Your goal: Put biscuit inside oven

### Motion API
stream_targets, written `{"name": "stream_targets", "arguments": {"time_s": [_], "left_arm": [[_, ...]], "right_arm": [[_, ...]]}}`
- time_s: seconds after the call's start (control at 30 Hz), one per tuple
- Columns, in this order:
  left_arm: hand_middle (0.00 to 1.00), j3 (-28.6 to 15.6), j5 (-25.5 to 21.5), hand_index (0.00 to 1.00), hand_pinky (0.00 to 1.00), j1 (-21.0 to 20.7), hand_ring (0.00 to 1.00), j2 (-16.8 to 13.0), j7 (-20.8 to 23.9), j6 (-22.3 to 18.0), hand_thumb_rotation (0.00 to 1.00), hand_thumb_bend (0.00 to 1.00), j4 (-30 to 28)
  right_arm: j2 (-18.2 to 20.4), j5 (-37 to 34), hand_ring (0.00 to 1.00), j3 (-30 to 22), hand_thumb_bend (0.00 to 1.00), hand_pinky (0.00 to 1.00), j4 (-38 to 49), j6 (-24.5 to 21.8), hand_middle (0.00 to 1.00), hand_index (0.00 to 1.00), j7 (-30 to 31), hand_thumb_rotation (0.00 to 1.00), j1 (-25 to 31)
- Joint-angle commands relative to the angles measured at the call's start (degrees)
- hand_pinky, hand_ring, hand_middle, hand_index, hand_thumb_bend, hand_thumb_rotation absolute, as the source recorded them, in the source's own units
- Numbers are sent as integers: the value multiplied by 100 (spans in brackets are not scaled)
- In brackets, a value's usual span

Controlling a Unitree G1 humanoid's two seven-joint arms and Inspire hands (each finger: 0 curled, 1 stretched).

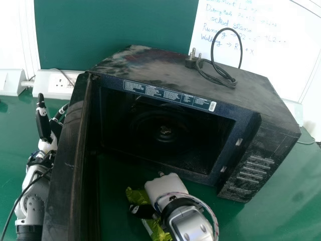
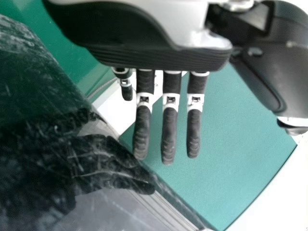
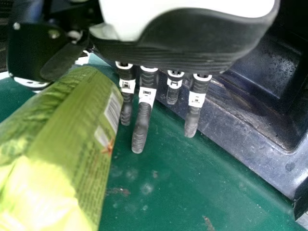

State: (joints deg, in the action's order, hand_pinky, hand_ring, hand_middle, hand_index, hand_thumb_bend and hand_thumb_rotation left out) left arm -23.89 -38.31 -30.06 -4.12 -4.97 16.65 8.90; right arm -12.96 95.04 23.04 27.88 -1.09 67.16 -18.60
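Green worktop runs beneath the work. Nearest, the white and black right robot hand has straight fingers, a yellow-green plastic biscuit packet beside its thumb. Good handling would close gently, without crushing, then lift over the dark lower rim of the open black oven. The matching left robot hand, fingers straight, is outside its door. Behind: green panel, whiteboard.

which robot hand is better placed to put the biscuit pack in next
Right, probably: the right robot hand is beside the pack, before the open oven; the left robot hand is beyond the open door.
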Motion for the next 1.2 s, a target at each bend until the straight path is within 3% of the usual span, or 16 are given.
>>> {"name": "stream_targets", "arguments": {"time_s": [0.0,0.23,0.4,0.5,0.57,0.6,0.63,0.73,0.87,0.97,1.07,1.17], "left_arm": [[44,44,41,49,26,-51,33,-39,-36,-24,8,52,20],[44,61,75,49,25,-53,33,-53,-29,-51,8,52,38],[44,53,35,49,25,-41,33,-55,-71,-37,8,52,20],[43,53,31,49,25,-42,33,-72,-87,-30,8,52,20],[43,54,27,49,25,-42,33,-89,-106,-22,8,52,25],[43,53,23,49,25,-41,33,-100,-113,-14,8,52,26],[43,50,14,49,25,-43,33,-106,-125,-11,8,52,33],[43,34,-16,49,25,-62,33,-117,-132,2,8,52,61],[43,31,-17,49,25,-83,32,-126,-155,-18,8,52,109],[43,29,-16,49,25,-97,32,-133,-145,-7,8,52,122],[43,35,-14,49,25,-101,32,-118,-95,15,8,52,88],[43,40,-2,49,24,-99,32,-112,-89,0,8,52,85]], "right_arm": [[-225,-54,75,49,74,68,-505,37,83,81,429,18,416],[-244,38,78,67,79,69,-336,-25,85,82,389,15,555],[-261,-85,79,-130,76,69,-41,-125,86,83,236,15,693],[-235,-366,72,-435,70,60,352,-252,81,84,-56,14,862],[-189,-616,68,-641,71,55,630,-329,78,85,68,14,869],[-174,-719,61,-723,77,48,739,-360,73,83,238,16,817],[-152,-776,61,-794,79,47,841,-392,73,81,382,17,770],[-165,-794,74,-928,85,60,1103,-394,81,87,747,19,643],[-271,-920,77,-1077,86,64,1407,-272,83,91,1127,21,600],[-326,-978,68,-1125,85,56,1508,-215,77,89,1223,20,666],[-339,-993,69,-1142,85,57,1510,-179,78,87,1150,22,766],[-261,-904,64,-1111,85,52,1433,-204,76,87,1114,19,793]]}}
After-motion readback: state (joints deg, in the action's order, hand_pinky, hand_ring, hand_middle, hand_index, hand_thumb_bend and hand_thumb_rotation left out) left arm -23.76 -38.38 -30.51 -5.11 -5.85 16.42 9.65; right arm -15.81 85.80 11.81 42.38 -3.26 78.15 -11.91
